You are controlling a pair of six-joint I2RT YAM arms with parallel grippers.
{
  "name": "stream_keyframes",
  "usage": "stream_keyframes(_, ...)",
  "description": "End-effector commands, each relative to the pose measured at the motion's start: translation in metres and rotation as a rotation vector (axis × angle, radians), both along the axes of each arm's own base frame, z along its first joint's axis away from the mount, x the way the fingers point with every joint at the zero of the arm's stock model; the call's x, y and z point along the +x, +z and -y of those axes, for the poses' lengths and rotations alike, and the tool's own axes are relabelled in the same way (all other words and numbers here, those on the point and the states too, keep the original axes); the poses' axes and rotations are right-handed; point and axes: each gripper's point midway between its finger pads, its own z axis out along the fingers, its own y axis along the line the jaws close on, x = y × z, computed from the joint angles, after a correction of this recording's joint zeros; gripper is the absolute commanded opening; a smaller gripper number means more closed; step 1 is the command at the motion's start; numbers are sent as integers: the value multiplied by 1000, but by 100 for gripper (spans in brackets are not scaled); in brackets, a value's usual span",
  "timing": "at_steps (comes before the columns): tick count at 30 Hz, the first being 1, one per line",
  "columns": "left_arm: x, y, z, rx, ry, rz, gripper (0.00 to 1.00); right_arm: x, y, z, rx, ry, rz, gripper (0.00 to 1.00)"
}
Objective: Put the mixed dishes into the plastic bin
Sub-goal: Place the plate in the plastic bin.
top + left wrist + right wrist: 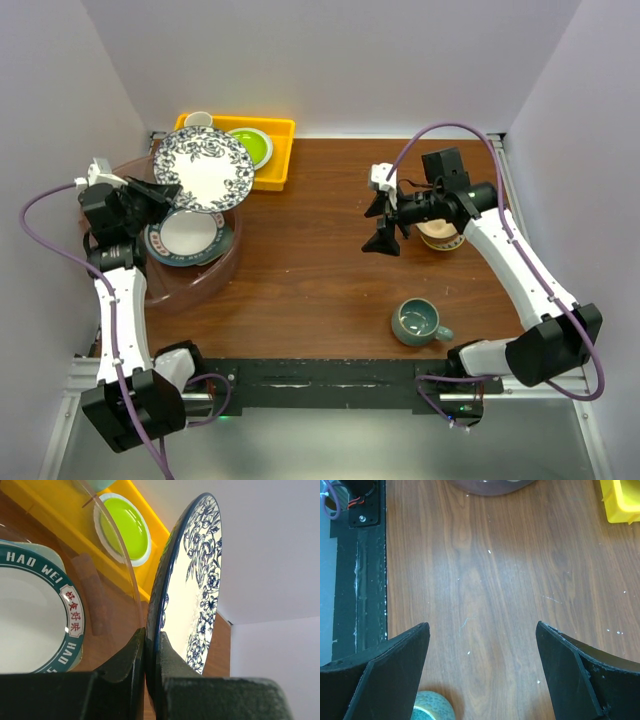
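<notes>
Now left end effector [167, 190] clamps floral plate [203, 168] above plastic bin [205, 285].

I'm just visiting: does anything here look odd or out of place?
Only the blue flowered plate: the left gripper pinches its rim, holding it in midair over the clear tub. Nothing looks spilled or broken.

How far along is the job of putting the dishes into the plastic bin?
Done: one teal-rimmed plate lies on a pale teal dish in the bin. In hand: the left gripper is shut on the rim of a blue flowered plate, held over the bin. To do: a teal mug and a tan bowl stand on the table, outside the bin; the right gripper hangs open and empty near the bowl.
</notes>
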Motion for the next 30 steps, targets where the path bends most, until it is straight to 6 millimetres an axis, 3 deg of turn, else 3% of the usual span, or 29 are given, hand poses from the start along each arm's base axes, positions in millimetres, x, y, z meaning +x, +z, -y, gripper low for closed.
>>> stream_keyframes(1,4,53,2,0,-23,201,0,4,0,0,9,-7,11,91)
stream_keyframes(7,7,56,1,-8,-22,225,0,4,-4,-1,7,-1,-1,91)
stream_keyframes(30,12,19,-14,-86,29,171,0,4,-16,-4,10,18,-30,91)
